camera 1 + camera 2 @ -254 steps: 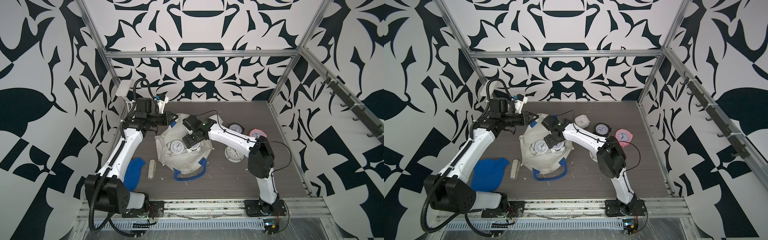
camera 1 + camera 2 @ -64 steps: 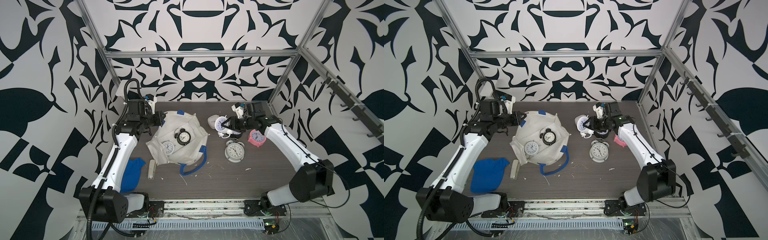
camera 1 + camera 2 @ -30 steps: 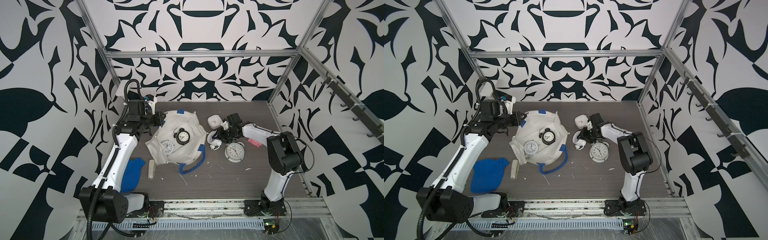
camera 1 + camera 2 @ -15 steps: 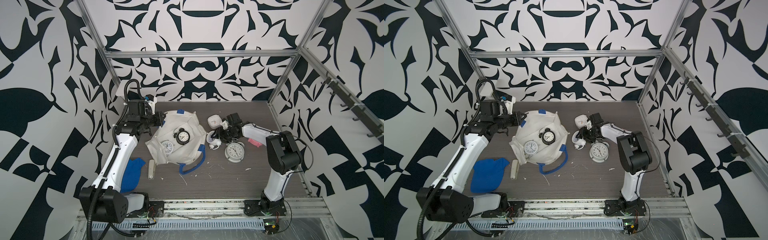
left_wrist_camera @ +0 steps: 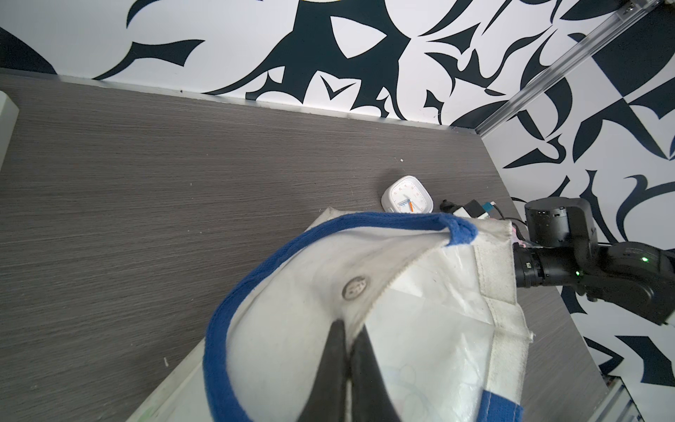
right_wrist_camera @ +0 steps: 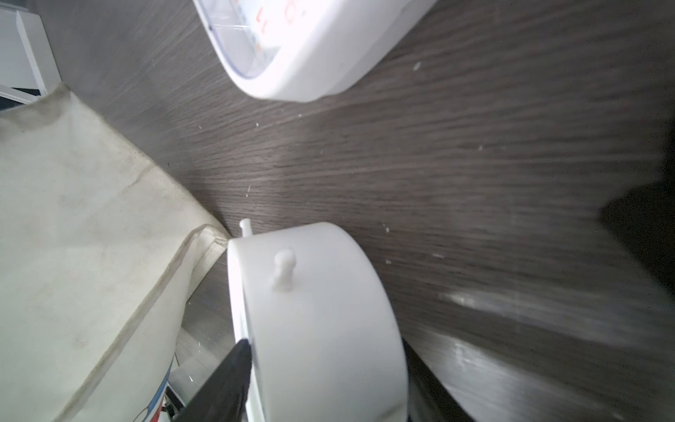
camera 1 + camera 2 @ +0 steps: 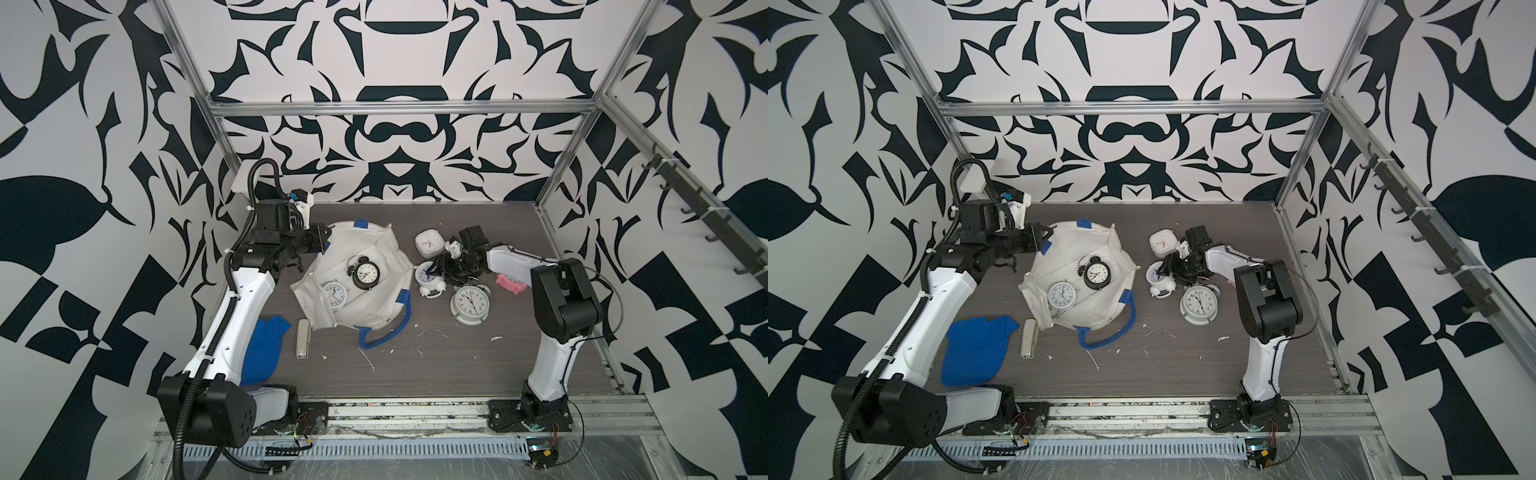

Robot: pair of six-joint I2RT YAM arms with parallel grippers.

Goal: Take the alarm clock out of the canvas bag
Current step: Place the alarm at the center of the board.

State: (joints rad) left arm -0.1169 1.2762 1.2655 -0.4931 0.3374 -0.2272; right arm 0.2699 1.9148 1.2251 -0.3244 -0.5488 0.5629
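Off-white, blue-handled canvas bag (image 7: 374,309) lies left of the table's (image 7: 436,374) middle, rim pinched shut in the left gripper (image 5: 350,330). Just beside it, the white round alarm clock (image 6: 321,310) sits between the right gripper's (image 7: 439,267) jaws. Gripped or freed, can't tell.

The walls (image 7: 395,137) carry a bold black-and-white leaf pattern. An aluminium frame (image 7: 399,109) edges the enclosure. The tabletop (image 7: 436,374) is dark grey wood-grain. A hook rail (image 7: 706,224) lines the right-hand wall.
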